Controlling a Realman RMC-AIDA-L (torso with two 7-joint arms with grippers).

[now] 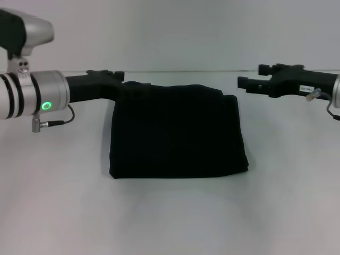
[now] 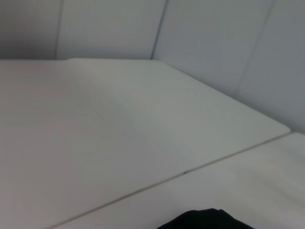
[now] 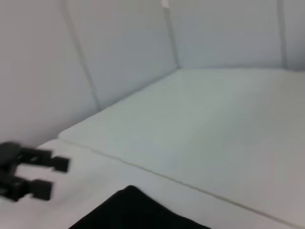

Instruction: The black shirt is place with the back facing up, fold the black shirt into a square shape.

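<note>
Between both raised arms, the black shirt (image 1: 178, 133) lies folded square-edged.

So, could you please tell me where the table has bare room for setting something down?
Bare white table lies in front of the folded black shirt and on both flanks. It is crowded at the shirt's far corners, beside the left gripper and right gripper.

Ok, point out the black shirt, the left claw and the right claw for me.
black shirt (image 1: 178, 133), head view, middle of the folded fabric.
left claw (image 1: 118, 75), head view, fingertips at the shirt's far left corner.
right claw (image 1: 248, 76), head view, between its two open fingertips.
</note>
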